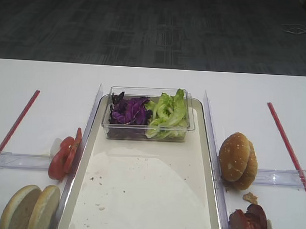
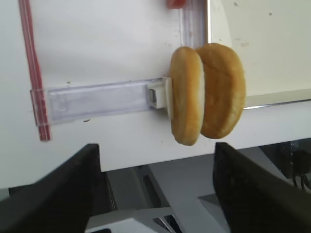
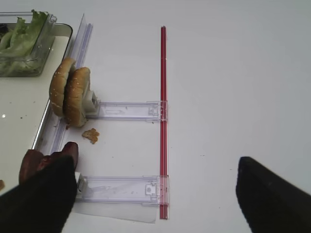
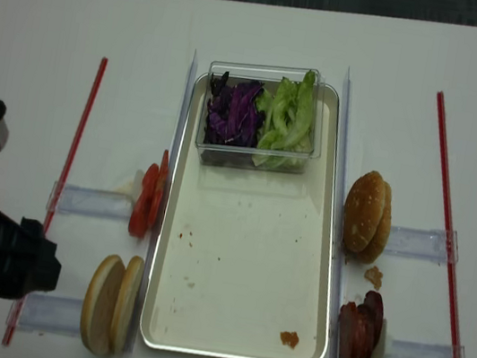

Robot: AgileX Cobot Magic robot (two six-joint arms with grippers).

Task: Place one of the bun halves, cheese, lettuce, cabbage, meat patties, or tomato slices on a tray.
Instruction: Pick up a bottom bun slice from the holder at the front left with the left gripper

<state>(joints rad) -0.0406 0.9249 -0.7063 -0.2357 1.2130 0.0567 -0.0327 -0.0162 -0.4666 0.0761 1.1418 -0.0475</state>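
Left hand [image 2: 155,189] wide open, empty.

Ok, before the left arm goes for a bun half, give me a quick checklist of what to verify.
1. Left hand open: ok, fingers spread wide.
2. Left hand carrying nothing: ok.
3. bun halves upright in their holder, reachable: ok.
4. tray has bare space for placing: ok, only crumbs and the clear box at the far end.
5. Right hand out of the way: ok, over the table right of the tray.
6. Hand lined up on the bun: not yet.
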